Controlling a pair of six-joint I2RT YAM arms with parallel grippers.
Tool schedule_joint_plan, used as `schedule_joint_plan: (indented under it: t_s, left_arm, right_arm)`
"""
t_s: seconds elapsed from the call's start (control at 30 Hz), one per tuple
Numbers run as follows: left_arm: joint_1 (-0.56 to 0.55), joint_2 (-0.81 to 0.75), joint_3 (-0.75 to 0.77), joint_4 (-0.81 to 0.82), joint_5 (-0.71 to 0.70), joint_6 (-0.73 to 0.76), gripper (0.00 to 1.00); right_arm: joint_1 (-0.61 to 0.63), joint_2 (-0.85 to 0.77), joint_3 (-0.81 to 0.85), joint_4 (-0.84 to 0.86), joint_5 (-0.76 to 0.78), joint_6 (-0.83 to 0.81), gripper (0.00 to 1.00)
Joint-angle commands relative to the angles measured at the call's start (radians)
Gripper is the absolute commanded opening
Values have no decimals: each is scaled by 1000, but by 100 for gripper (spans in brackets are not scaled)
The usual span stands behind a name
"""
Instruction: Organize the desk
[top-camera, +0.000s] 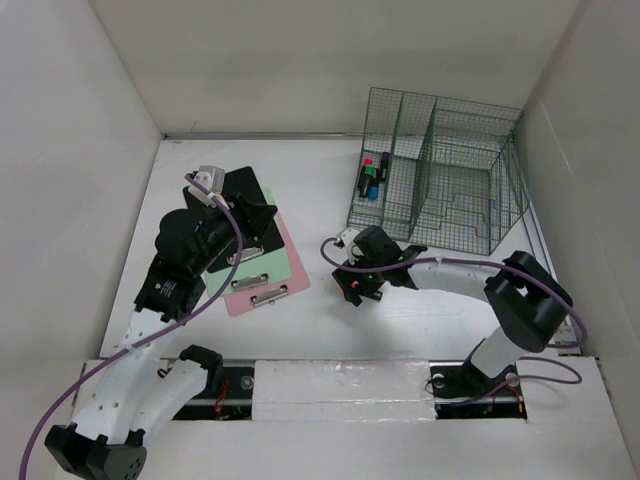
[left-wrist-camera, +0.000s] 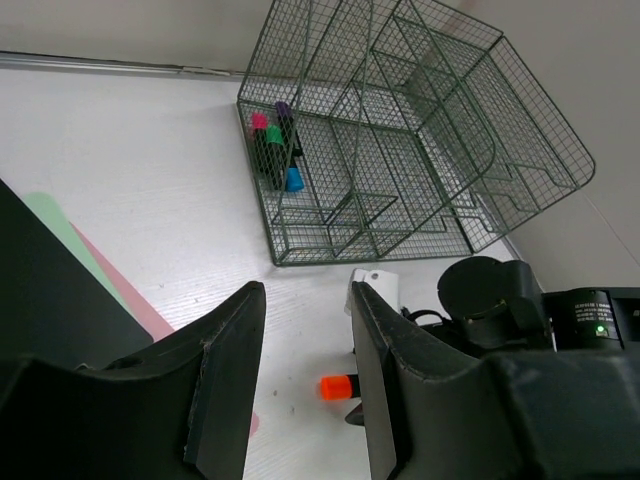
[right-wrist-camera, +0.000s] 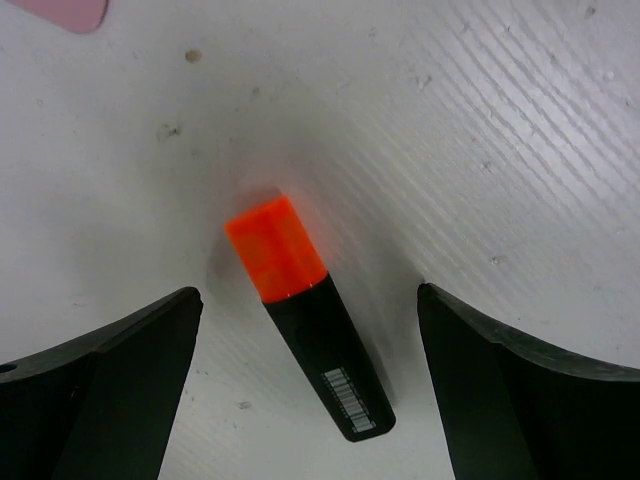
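The white desk (top-camera: 320, 190) lies under both arms. A marker (right-wrist-camera: 310, 340) rests on it and looks light, hard and smooth; grab its black middle. The right gripper (right-wrist-camera: 308, 300) is spread wide around it. The left gripper (left-wrist-camera: 305, 295) is mostly shut, holding nothing.

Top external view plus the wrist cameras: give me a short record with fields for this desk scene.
right gripper: open, straddling orange-capped black highlighter lying on white desk
left gripper: mostly shut, empty
green wire-mesh rack: coloured-cap markers in left compartment
flat clipboards: black, green, pink, overlapping
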Motion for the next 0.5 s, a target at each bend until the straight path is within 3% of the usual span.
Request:
schedule_joint_plan:
  t_s: [0.0,0.1,0.17,0.3,0.47]
  left_arm:
    - [2,-16,34,33,14,13,35]
    - [2,-14,36,30,18,13,35]
    - [2,-25,30,35,17,13,35]
    - [2,-16,33,27,13,16,35]
    - [2,-8,38,27,9,18,35]
  right_arm:
    - [12,27,64,15,27,-14,94]
    - [12,63,80,41,79,-8,93]
    - [12,94,86,58,97,23,86]
    - [12,154,107,58,88,35,54]
    - [21,145,72,50,81,57,31]
